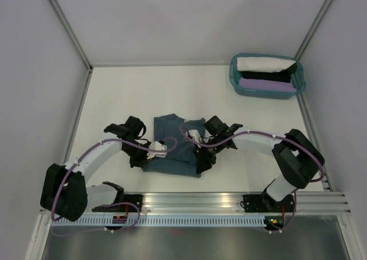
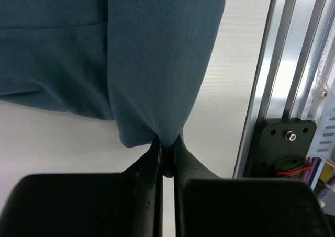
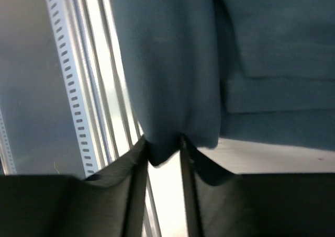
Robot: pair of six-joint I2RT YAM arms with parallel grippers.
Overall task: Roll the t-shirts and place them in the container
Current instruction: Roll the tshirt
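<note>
The slate-blue t-shirt [image 1: 175, 145] lies folded on the white table between my two arms. My left gripper [image 1: 140, 163] is at its near left corner. In the left wrist view this gripper [image 2: 166, 145] is shut on a pinched corner of the t-shirt [image 2: 157, 64]. My right gripper [image 1: 202, 169] is at the near right corner. In the right wrist view its jaws [image 3: 163, 152] stand a finger's width apart, open, with a fold of the t-shirt [image 3: 172, 80] hanging between the fingertips. More t-shirts sit in the far basket: a white bundle [image 1: 264, 63], a black one [image 1: 276, 75] and a lilac one [image 1: 264, 84].
A teal plastic basket [image 1: 232, 73] stands at the far right corner. An aluminium rail [image 1: 229, 200] runs along the near edge, close to both grippers; it shows as the rail [image 2: 272, 64] beside the left gripper and the rail [image 3: 89, 64] beside the right one. Grey walls enclose the table.
</note>
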